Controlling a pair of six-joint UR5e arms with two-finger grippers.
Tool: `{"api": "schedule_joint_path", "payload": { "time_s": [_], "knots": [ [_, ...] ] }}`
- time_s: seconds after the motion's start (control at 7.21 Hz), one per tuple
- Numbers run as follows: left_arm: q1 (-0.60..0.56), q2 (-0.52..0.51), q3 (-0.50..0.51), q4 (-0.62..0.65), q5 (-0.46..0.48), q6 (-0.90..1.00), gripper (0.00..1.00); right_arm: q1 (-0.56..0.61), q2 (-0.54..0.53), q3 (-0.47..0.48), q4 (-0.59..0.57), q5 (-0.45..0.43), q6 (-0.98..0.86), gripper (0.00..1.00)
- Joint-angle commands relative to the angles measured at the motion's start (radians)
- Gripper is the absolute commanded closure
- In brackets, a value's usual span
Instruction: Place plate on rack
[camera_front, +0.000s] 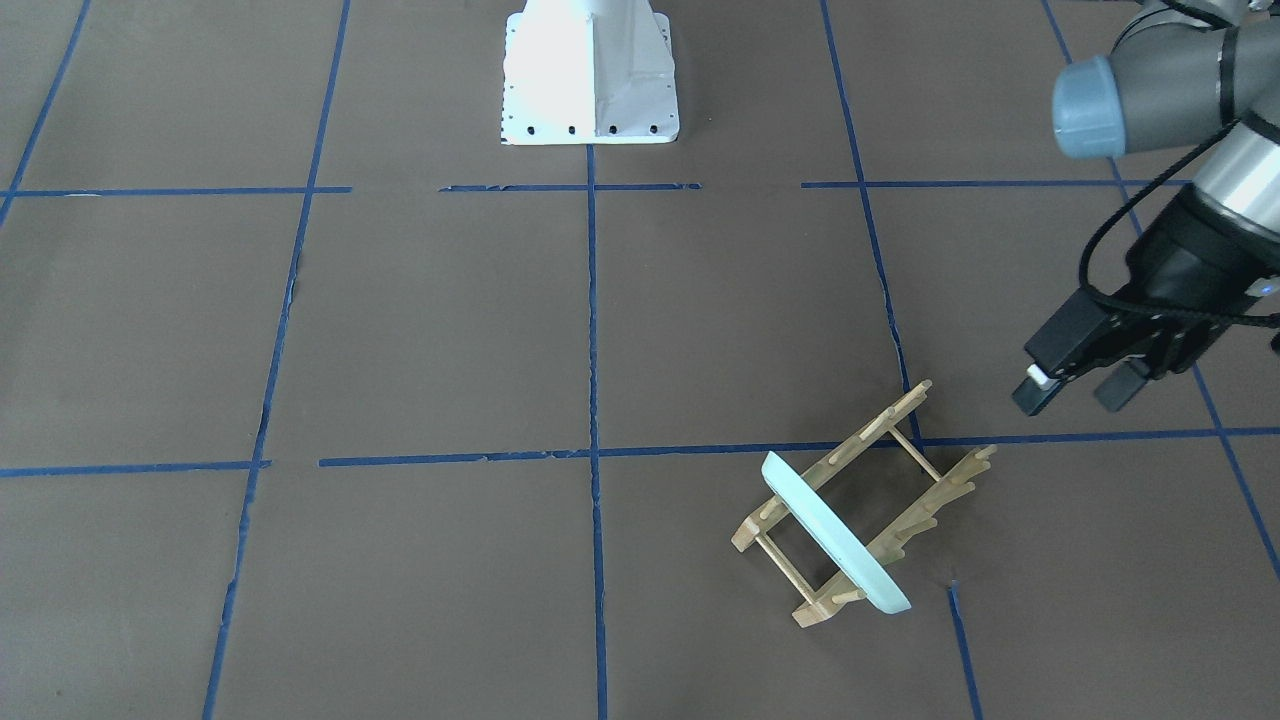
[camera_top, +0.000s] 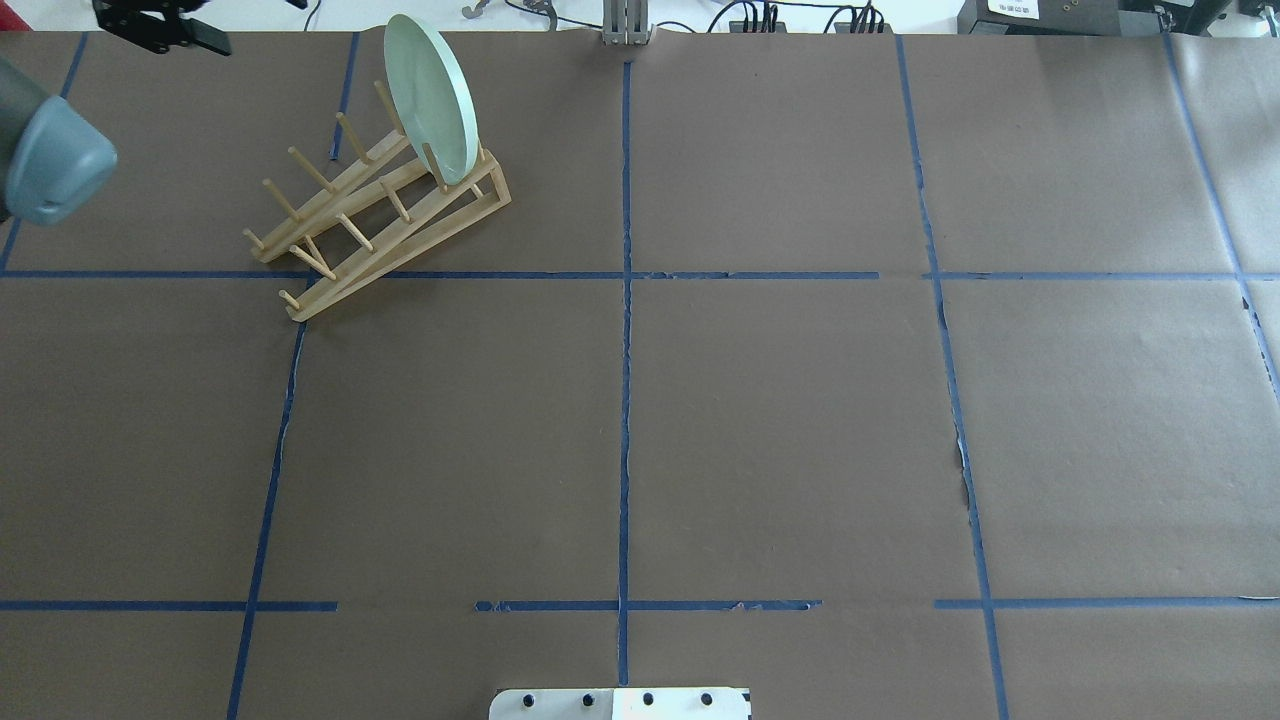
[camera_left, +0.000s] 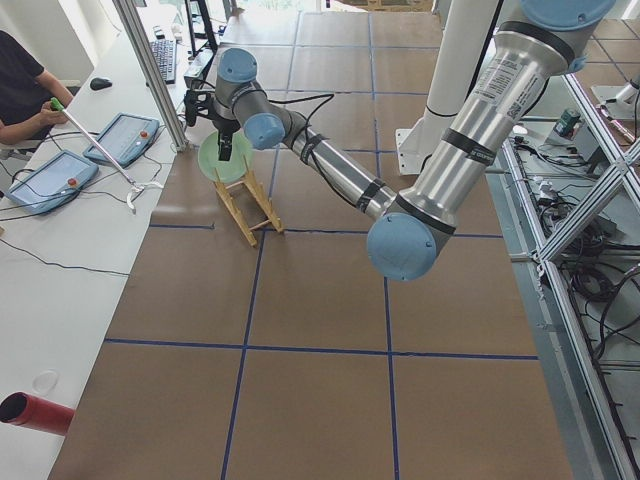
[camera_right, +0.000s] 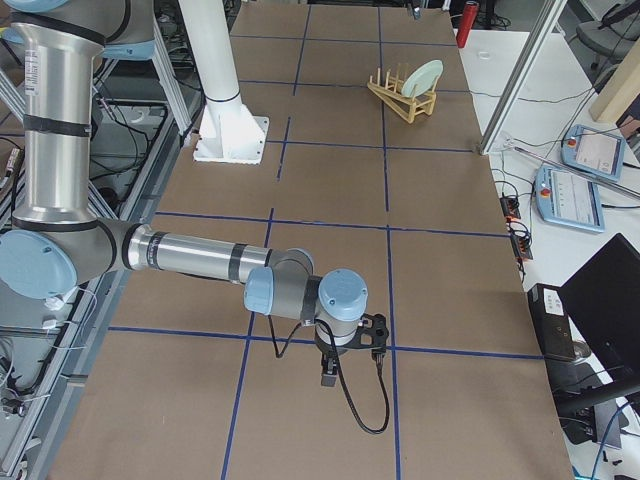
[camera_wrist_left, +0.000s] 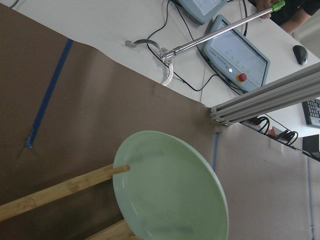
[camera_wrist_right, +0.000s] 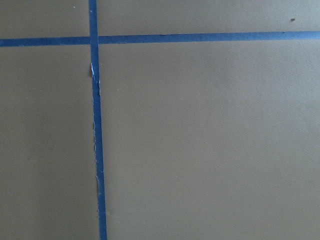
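The pale mint-green plate (camera_front: 835, 535) stands on edge between the pegs at one end of the light-wood rack (camera_front: 870, 430), on the far left part of the table. Both also show in the overhead view, plate (camera_top: 430, 95) and rack (camera_top: 390, 225). The left wrist view looks down on the plate (camera_wrist_left: 170, 190) and a rack rail (camera_wrist_left: 60, 190). My left gripper (camera_front: 1078, 390) is open and empty, raised and apart from the rack on its outer side. My right gripper (camera_right: 350, 358) hovers low over bare table far from the rack. I cannot tell whether it is open or shut.
The white robot base (camera_front: 590, 70) stands at the table's middle edge. Beyond the far edge a side table holds control tablets (camera_wrist_left: 235, 52), a metal grabber stick (camera_wrist_left: 215, 32) and cables. An aluminium post (camera_wrist_left: 265, 97) stands by the plate. A seated operator (camera_left: 20, 85) is at that side table.
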Motion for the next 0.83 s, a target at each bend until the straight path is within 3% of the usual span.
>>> {"api": "schedule_joint_path", "payload": {
  "time_s": [0.0, 0.42, 0.69],
  "knots": [
    [-0.146, 0.175, -0.081, 0.193, -0.003, 0.475, 0.0, 0.0, 0.0, -0.001, 0.0, 0.0, 0.0, 0.0],
    [-0.348, 0.45, -0.018, 0.181, -0.009, 0.999, 0.0, 0.0, 0.0, -0.001, 0.0, 0.0, 0.0, 0.0],
    [-0.399, 0.527, 0.027, 0.179, -0.04, 1.092, 0.0, 0.0, 0.0, -0.001, 0.0, 0.0, 0.0, 0.0]
  ]
}}
